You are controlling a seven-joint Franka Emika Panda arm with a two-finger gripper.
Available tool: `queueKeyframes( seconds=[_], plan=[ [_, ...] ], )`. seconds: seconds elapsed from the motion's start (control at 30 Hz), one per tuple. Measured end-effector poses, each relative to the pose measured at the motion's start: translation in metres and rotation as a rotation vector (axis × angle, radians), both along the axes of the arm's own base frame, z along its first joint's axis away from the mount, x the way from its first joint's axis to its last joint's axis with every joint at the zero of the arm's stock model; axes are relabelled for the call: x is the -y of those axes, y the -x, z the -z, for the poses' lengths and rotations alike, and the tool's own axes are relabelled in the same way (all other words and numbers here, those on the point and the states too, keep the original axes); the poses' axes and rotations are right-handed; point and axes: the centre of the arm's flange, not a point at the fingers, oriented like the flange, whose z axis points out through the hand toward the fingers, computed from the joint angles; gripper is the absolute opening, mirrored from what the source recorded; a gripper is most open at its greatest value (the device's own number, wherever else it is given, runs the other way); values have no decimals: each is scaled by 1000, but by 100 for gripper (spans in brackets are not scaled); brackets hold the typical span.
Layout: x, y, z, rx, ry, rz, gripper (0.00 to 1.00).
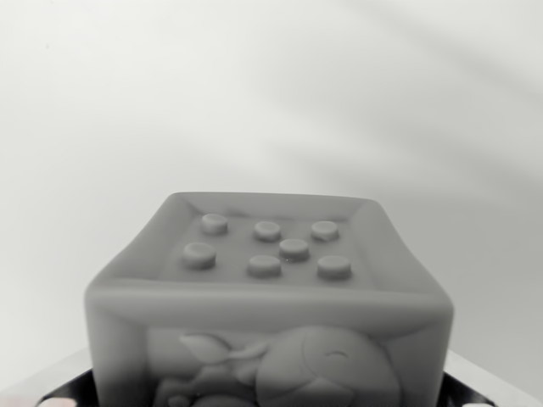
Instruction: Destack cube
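From the wrist camera I see wide open room above and behind the cube [267,297]: the far part of the scene is one pale, blurred surface with only soft diagonal shading across it, and nothing stands on it to the left, right or beyond. The only edges that crowd the cube are at the bottom corners, where a light, angled strip [488,377] runs in from the wrist view's right and a matching one comes in from the wrist view's left, each with a dark patch just inside it against the cube's lower sides. I cannot tell whether these strips are parts of the gripper or of something the cube sits on, so I cannot say how far the pincer is open or whether it has hold of anything; no fingertips show clearly.

The cube sits in the near centre, filling the lower half of the picture, and its bottom is cut off by the frame, so I cannot see what lies under it. It looks soft-edged, with rounded corners. Its top face is a shallow recessed panel with a raised rim and seven round studs. Its near face carries a moulded relief of a rounded shape with leaves.
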Motion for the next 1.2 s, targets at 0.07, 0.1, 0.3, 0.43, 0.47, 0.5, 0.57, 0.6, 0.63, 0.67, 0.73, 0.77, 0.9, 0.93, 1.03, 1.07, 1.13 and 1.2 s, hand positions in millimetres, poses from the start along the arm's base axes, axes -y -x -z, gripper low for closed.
queueKeyframes(
  seconds=[0.07, 0.1, 0.3, 0.43, 0.47, 0.5, 0.57, 0.6, 0.63, 0.67, 0.73, 0.77, 0.9, 0.93, 1.03, 1.07, 1.13, 1.2],
  plan=[
    [3, 3, 0, 0, 0, -2, 0],
    [5, 4, 0, 0, 0, -3, 0],
    [13, 11, 1, 0, 0, -7, 0],
    [19, 16, 1, 0, -1, -10, 0],
    [20, 17, 1, 0, -1, -11, 0],
    [21, 18, 1, 0, -1, -12, 0],
    [24, 21, 1, 0, -1, -13, 0],
    [25, 22, 1, 0, -1, -14, 0],
    [26, 22, 1, 0, -1, -14, 0],
    [28, 24, 1, 0, -1, -16, 0],
    [31, 26, 1, 1, -1, -15, 0],
    [31, 27, 2, 2, 0, -14, 0],
    [32, 27, 12, 3, 1, -15, 0],
    [31, 27, 17, 2, 0, -15, 0],
    [31, 28, 30, -2, -1, -15, 0],
    [31, 28, 33, -3, -2, -16, 0],
    [31, 28, 39, -2, -2, -15, 0],
    [31, 28, 42, -1, -1, -15, 0]
  ],
)
